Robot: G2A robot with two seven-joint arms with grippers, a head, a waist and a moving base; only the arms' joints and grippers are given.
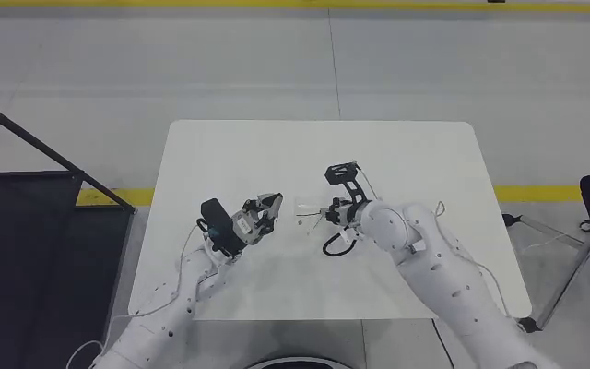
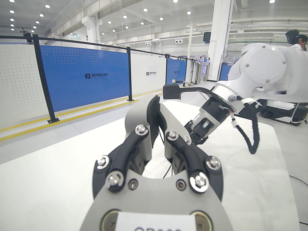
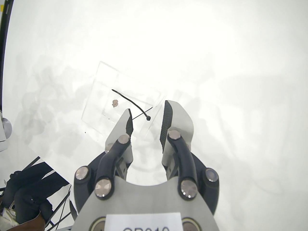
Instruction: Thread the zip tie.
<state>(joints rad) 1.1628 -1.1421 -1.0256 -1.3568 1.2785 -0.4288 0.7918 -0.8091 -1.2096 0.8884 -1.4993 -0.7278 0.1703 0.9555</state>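
A thin black zip tie (image 3: 130, 101) lies on a clear plastic plate (image 3: 101, 82) near the middle of the white table (image 1: 415, 166); its square head (image 3: 148, 118) points toward my right gripper. My right gripper (image 3: 148, 121) is open, hovering well above the head with a finger on each side. In the top view the zip tie (image 1: 309, 215) is a faint dark line between the two grippers. My left gripper (image 1: 267, 210) sits a short way to the left, pointing at the right one. Its pads (image 2: 154, 118) stand nearly together with nothing visible between them.
A small pinkish speck (image 3: 115, 103) sits on the plate beside the strap. A looped black cable (image 2: 250, 133) hangs from the right wrist. A black barrier frame (image 1: 37, 148) stands off the table's left side. Bare table surface extends toward the far edge.
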